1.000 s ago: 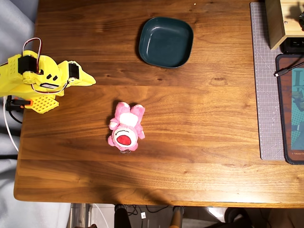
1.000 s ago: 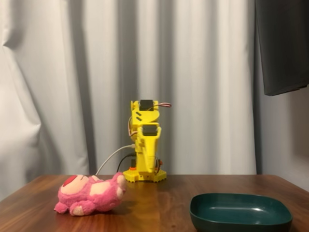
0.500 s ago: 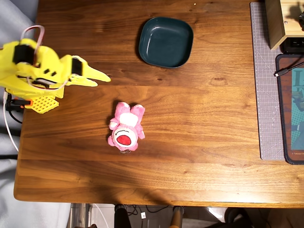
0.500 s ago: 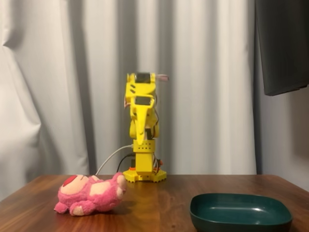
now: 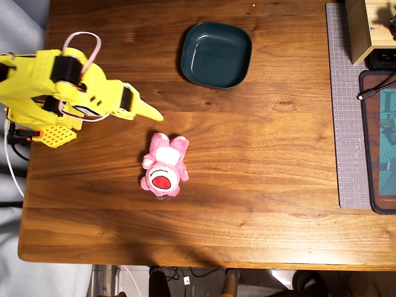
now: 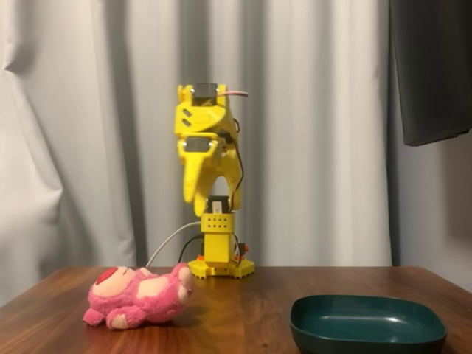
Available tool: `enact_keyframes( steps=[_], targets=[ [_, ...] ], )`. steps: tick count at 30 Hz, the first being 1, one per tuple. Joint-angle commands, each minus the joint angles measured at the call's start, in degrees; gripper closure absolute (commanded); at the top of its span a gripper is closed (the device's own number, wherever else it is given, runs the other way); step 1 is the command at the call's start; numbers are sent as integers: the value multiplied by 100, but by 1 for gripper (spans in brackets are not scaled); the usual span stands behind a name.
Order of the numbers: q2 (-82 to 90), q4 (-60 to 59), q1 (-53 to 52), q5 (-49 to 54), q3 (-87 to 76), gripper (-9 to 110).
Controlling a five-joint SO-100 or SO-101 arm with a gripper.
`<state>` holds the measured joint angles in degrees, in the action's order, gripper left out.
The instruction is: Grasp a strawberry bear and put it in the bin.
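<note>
Fingers of the yellow gripper (image 5: 156,115) looked pressed to one point, holding nothing, raised above and just beside the strawberry bear (image 5: 164,166), likely poised to descend. That fuzzy pink, red-nosed bear lay on the table (image 5: 260,185), well apart from the teal bin (image 5: 216,54).

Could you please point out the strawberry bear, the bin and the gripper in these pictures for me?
strawberry bear (image 5: 162,167): overhead view, on the white muzzle above its red nose.
bin (image 5: 216,54): overhead view, on the bare teal floor of the dish.
gripper (image 5: 156,115): overhead view, at the yellow fingertips, above the table near the bear.
</note>
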<state>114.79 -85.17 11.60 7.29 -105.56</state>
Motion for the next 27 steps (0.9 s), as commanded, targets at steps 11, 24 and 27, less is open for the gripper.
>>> enact_keyframes(
  steps=[11, 24, 27],
  targets=[
    [-483, 97, 984, 26, -536, 60],
    [-1380, 1239, 369, -53, -791, 55],
    [-1670, 1503, 378, -53, -747, 55]
  ],
)
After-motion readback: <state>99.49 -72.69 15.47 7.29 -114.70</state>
